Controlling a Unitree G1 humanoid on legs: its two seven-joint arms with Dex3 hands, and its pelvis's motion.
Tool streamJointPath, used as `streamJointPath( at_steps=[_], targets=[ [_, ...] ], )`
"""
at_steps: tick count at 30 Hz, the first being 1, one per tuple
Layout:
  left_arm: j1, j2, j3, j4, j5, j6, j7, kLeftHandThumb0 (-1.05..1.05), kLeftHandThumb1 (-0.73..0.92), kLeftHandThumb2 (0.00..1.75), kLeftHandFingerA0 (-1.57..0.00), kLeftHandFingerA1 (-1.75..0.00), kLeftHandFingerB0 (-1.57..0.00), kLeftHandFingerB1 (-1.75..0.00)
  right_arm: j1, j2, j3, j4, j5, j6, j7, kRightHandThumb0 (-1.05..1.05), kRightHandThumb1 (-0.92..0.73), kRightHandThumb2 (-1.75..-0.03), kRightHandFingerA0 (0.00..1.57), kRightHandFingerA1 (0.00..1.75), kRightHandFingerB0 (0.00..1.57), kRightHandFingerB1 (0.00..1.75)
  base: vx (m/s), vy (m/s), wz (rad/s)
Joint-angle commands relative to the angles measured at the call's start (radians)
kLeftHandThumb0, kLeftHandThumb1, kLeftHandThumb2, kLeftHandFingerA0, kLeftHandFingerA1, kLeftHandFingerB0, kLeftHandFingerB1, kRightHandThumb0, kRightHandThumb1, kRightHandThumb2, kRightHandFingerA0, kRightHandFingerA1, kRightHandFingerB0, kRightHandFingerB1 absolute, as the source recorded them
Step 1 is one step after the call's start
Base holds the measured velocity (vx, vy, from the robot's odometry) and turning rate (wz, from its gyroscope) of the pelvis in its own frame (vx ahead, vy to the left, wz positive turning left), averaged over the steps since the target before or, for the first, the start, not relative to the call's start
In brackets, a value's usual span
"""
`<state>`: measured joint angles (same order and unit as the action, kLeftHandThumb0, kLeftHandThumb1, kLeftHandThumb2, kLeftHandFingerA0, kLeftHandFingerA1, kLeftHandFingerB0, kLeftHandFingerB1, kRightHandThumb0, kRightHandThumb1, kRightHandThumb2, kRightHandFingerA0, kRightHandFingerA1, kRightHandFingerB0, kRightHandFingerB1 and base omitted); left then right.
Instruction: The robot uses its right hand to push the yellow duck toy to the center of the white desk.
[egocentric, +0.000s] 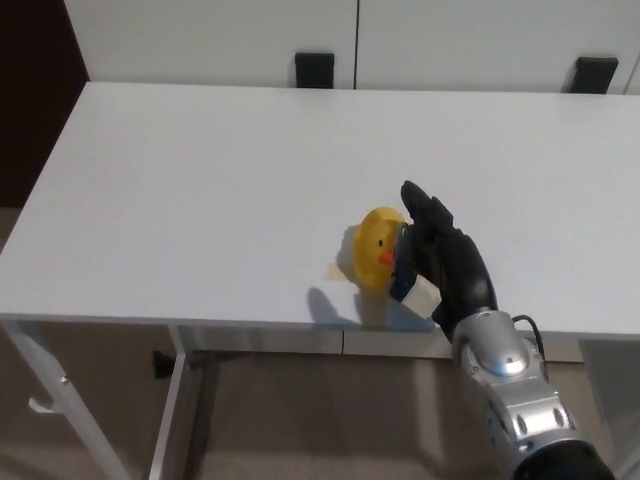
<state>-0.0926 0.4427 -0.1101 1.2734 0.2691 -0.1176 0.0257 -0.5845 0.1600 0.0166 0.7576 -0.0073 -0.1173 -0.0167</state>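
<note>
The yellow duck toy (376, 246) sits on the white desk (220, 190), close to the front edge and a little right of the middle. My right hand (436, 256) is right beside it on its right side, fingers stretched forward and apart, the thumb against the duck's side. The hand holds nothing. Part of the duck is hidden behind the hand. My left hand does not show.
A small strip of tape (334, 270) lies on the desk just left of the duck. Two black brackets (314, 70) (592, 75) stand at the desk's far edge against white cabinets. The desk's metal legs (60, 400) show below the front edge.
</note>
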Motion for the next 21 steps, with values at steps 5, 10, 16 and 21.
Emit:
streamJointPath(
  at_steps=[5, 10, 16, 21],
  targets=[
    [0.01, 0.02, 0.002, 0.014, 0.004, -0.036, -0.004, -0.21, 0.64, 0.6, -0.75, -0.51, -0.83, -0.51, 0.079, -0.155, -0.112, -0.222, 0.112, -0.019, 0.137, -1.04, -0.89, -1.24, 0.0, 0.03, 0.0, 0.0, 0.0, 0.0, 0.01],
    [0.017, 0.028, 0.003, 0.006, 0.003, -0.044, -0.01, -0.22, 0.64, 0.6, -0.75, -0.52, -0.81, -0.52, 0.147, -0.255, -0.289, -0.416, 0.267, -0.002, 0.176, -0.99, -0.85, -1.19, 0.0, 0.04, 0.0, 0.04, 0.0, 0.0, 0.0],
    [0.016, 0.037, -0.006, 0.013, 0.014, -0.041, -0.01, -0.22, 0.64, 0.59, -0.72, -0.47, -0.81, -0.51, 0.151, -0.437, -0.629, -0.529, 0.571, 0.095, 0.228, -0.86, -0.71, -1.14, 0.0, 0.17, 0.0, 0.17, 0.0, 0.0, 0.0],
    [0.017, 0.045, -0.013, 0.005, 0.019, -0.035, -0.013, -0.25, 0.64, 0.6, -0.71, -0.46, -0.8, -0.51, 0.259, -0.601, -0.829, -0.566, 0.579, 0.134, 0.219, -0.87, -0.9, -0.68, 0.01, 0.51, 0.04, 0.35, 0.0, 0.0, 0.0]
  ],
)
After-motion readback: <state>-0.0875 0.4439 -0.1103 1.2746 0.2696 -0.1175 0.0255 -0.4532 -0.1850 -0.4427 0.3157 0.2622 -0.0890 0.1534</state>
